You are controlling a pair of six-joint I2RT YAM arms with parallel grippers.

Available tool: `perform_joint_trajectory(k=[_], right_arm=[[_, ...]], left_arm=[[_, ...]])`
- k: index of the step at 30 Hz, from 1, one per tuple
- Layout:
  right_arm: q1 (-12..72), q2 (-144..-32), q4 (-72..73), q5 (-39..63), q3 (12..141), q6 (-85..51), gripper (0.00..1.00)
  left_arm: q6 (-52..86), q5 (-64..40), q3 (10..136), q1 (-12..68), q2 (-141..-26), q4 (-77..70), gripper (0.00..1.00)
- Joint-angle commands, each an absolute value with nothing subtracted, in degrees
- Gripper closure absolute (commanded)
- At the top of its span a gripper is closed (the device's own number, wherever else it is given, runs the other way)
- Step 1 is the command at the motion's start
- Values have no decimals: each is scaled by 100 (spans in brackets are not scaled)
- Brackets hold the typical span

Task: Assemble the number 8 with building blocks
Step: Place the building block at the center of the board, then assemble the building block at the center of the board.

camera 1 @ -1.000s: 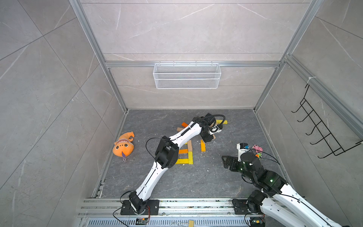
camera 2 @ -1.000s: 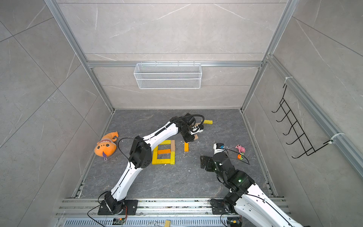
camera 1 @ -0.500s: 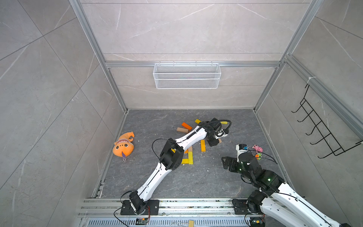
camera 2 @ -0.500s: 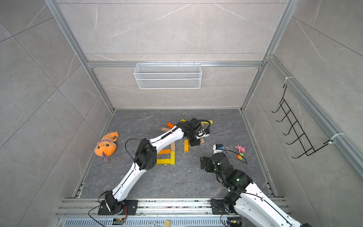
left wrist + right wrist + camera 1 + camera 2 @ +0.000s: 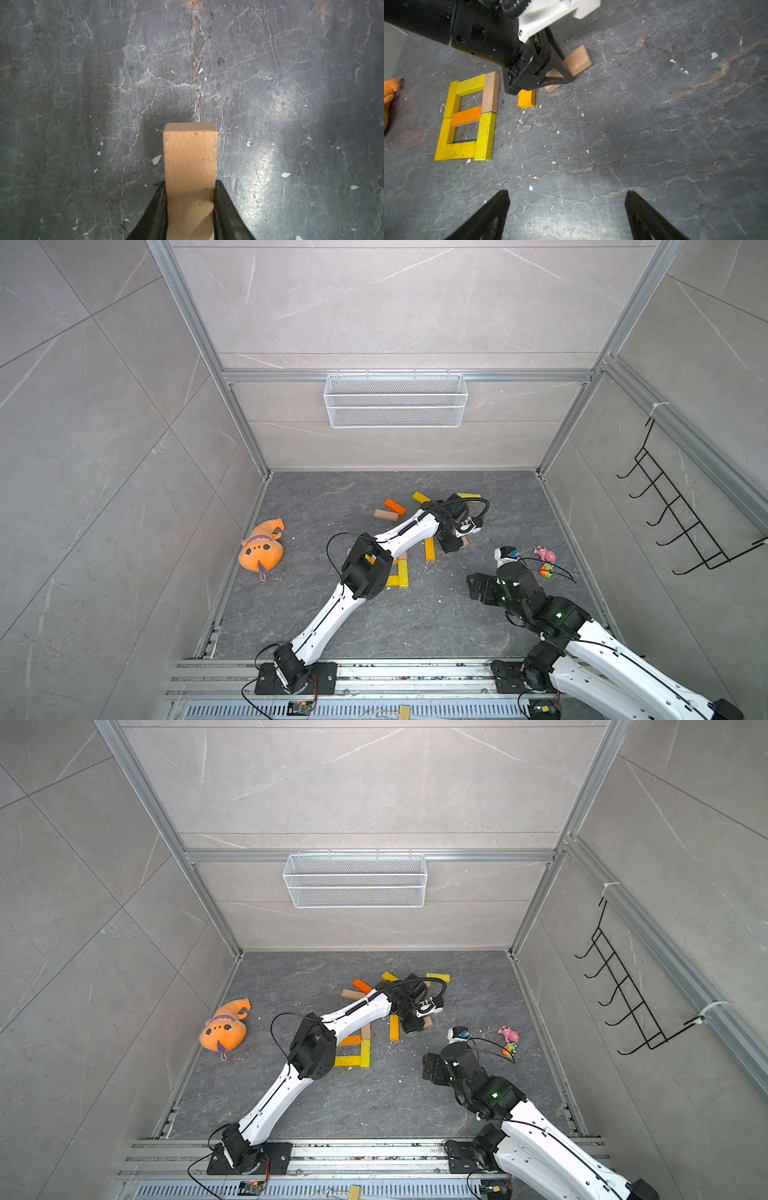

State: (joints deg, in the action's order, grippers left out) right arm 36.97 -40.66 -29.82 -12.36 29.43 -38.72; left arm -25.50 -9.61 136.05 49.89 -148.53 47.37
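Left wrist view: tan wooden block (image 5: 190, 166) tight between left fingers (image 5: 156, 212); right fingers (image 5: 490, 218) wide.

A robot lab test cell: grey panels (image 5: 395, 302) in an aluminium frame (image 5: 200, 344) box in a dark floor (image 5: 332, 497), two white arms (image 5: 328, 614) stand bolted to a front rail (image 5: 415, 672), and a wire basket (image 5: 395, 402) and hook rack (image 5: 681, 514) hang on the walls

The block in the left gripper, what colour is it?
Plain tan wooden block, clearest in the left wrist view.
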Motion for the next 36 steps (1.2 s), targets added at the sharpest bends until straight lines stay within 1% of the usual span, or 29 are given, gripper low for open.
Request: perform_joint_trajectory(k=[1, 4, 7, 11, 14, 16, 20, 22, 29, 32, 33, 36], right_arm=[[3718, -4112, -2828, -1345, 2850, -3973, 10], [3718, -4195, -2789, -1340, 2893, -3950, 10], [3713, -4277, -2635, -1323, 2913, -3812, 12], [3555, -4530, -2610, -1265, 3126, -3539, 14], [3248, -4729, -2507, -905, 3284, -3414, 17], [2931, -4877, -2333, -461, 3347, -3343, 22], [2415, -5334, -1975, 399, 3474, -3262, 35], [2334, -5683, -1829, 568, 3577, -3204, 38], [2158, -6921, -1817, 147, 4156, -2506, 34], [2154, -7376, -1948, -505, 4346, -1900, 33], [2145, -7573, -1987, -594, 4438, -1682, 31], [2120, -8010, -2007, -605, 4686, -1170, 21]], left_arm=[[-2510, -1072, 13723, 5001, -14877, 4715, 61], [-2462, -1109, 13698, 5010, -14822, 4746, 47], [-2377, -1073, 13637, 5011, -14686, 4726, 38], [-2026, -989, 13208, 4997, -14110, 4385, 37], [-1659, -921, 12580, 4944, -13508, 3939, 37], [-1294, -888, 12185, 4865, -13046, 3731, 37], [-404, -869, 11542, 4619, -12410, 3614, 37], [12, -939, 10942, 4471, -11977, 3404, 36], [1082, -890, 8612, 4332, -10254, 2385, 35], [1568, -854, 7651, 4327, -9593, 1926, 35], [1698, -843, 7354, 4325, -9393, 1794, 35], [1966, -813, 6671, 4325, -8893, 1488, 35]])
